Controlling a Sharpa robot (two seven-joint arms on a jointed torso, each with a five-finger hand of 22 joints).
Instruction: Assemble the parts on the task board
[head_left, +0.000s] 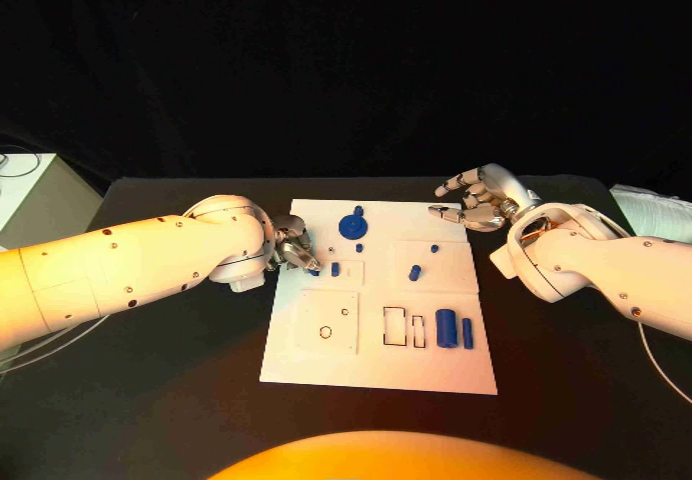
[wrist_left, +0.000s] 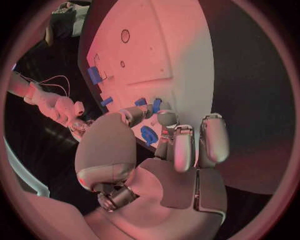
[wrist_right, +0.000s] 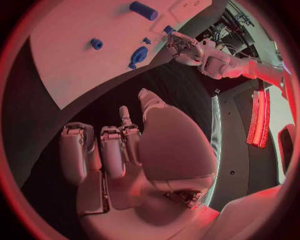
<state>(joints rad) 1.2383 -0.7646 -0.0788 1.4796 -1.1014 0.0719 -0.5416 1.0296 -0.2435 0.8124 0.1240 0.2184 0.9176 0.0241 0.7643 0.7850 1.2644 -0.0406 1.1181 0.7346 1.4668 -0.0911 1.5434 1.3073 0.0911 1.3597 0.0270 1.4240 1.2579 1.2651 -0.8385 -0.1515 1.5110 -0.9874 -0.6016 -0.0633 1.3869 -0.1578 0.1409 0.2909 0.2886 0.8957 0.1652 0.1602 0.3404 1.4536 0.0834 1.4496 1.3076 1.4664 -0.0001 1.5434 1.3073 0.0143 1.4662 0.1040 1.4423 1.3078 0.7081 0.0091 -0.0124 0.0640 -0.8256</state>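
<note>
Head view: the left hand, fingers curled with nothing visibly held, hovers at the task board's left edge, beside a small blue peg; the right hand hangs open, farther off.

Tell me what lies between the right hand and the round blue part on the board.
In the head view: bare white task board and black table between right hand and round blue part.
</note>
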